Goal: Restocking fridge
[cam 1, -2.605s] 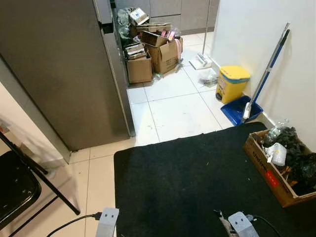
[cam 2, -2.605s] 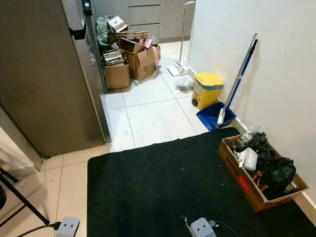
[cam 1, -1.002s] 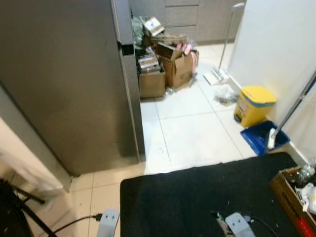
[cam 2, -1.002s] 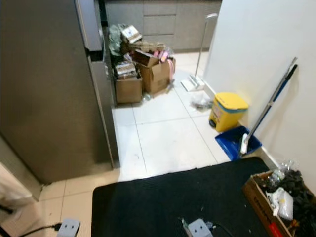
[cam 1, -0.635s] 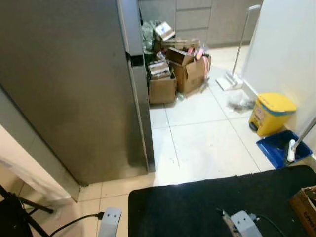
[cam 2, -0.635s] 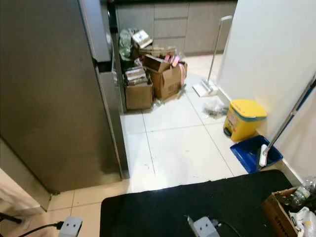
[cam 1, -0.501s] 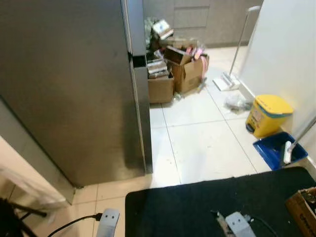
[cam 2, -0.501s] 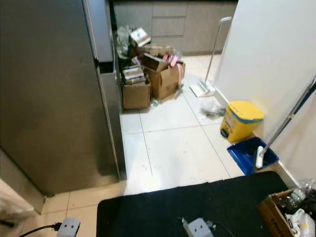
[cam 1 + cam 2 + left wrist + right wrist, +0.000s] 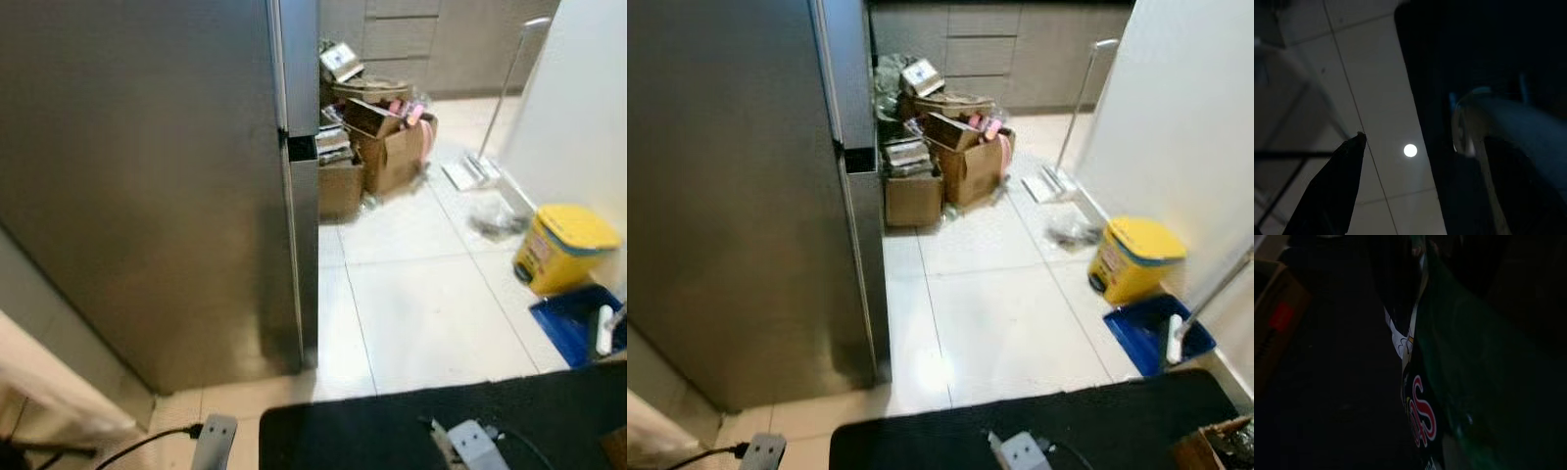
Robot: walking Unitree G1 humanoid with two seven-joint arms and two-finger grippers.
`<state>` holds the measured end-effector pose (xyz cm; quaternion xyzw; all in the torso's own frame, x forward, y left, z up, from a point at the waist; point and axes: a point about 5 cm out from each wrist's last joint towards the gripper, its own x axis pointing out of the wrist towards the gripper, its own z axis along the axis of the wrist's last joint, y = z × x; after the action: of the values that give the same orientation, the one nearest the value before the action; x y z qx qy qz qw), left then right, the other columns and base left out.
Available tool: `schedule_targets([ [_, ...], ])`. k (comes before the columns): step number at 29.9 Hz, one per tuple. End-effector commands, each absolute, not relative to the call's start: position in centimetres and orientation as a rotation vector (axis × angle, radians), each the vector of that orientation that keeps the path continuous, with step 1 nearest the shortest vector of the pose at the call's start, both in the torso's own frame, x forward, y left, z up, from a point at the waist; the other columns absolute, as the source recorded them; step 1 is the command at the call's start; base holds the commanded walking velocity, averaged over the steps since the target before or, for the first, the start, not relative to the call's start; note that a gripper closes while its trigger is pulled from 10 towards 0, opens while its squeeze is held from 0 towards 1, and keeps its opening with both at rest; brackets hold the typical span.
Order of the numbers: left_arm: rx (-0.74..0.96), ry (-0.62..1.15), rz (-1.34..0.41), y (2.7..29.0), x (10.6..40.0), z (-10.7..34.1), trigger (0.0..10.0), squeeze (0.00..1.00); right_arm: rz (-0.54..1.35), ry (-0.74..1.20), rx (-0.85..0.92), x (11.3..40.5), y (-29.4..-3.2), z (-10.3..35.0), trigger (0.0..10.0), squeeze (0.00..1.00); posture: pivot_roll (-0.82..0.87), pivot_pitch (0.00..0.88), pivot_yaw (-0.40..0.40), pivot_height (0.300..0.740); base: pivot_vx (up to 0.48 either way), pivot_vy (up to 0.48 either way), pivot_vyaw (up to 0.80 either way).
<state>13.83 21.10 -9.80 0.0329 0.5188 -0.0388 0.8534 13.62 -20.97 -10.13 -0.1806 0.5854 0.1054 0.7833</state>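
Observation:
The tall grey steel fridge (image 9: 147,186) stands shut on the left, its door edge (image 9: 300,196) facing the tiled aisle. In the dark right wrist view, a green packet (image 9: 1464,382) with red lettering lies close along my right gripper (image 9: 1415,328), which is shut on it above the black mat. In the left wrist view, my left gripper (image 9: 1425,147) hangs open over the pale floor tiles, one black finger (image 9: 1332,191) clear against them and nothing between the two. The silver ends of both arms (image 9: 214,443) sit low at the bottom of the eye views.
Stacked cardboard boxes (image 9: 377,147) crowd the floor just past the fridge. A yellow bin (image 9: 566,247), a blue dustpan (image 9: 580,328) and a mop (image 9: 482,168) line the white wall on the right. A black mat (image 9: 372,431) lies underfoot, and a cable (image 9: 147,446) crosses the tiles at lower left.
The camera has swung left and nearer the fridge, so the fridge takes up more of the picture. The box of bottles and the folding chair have slid mostly out of frame.

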Motion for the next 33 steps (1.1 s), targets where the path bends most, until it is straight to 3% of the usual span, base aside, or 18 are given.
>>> schedule_targets([
  [1, 0.076, 1.106, -0.085, 21.14, 13.42, -9.94, 10.0, 0.0, 0.209, 1.251, -0.395, 14.01, -21.55, -9.88, 10.0, 0.0, -0.03, 0.0, -0.008, 0.74, 0.296, 0.0, 0.0],
  [12, 0.076, 1.111, -0.073, 21.18, 13.35, -9.97, 10.0, 0.0, 0.203, 1.243, -0.389, 14.18, -21.57, -9.82, 10.0, 0.0, -0.03, 0.0, -0.006, 0.74, 0.29, 0.0, 0.0],
  [21, 0.067, 1.119, -0.064, 21.19, 13.25, -10.02, 10.0, 0.0, 0.207, 1.228, -0.335, 14.38, -21.33, -9.77, 10.0, 0.0, -0.03, 0.0, -0.007, 0.74, 0.0, 0.0, 0.0],
  [33, 0.063, 1.125, -0.067, 21.09, 13.03, -10.11, 10.0, 0.0, 0.238, 1.234, -0.309, 14.31, -20.93, -9.84, 10.0, 0.0, -0.03, 0.0, -0.007, 0.74, 0.0, 0.0, 0.74],
])
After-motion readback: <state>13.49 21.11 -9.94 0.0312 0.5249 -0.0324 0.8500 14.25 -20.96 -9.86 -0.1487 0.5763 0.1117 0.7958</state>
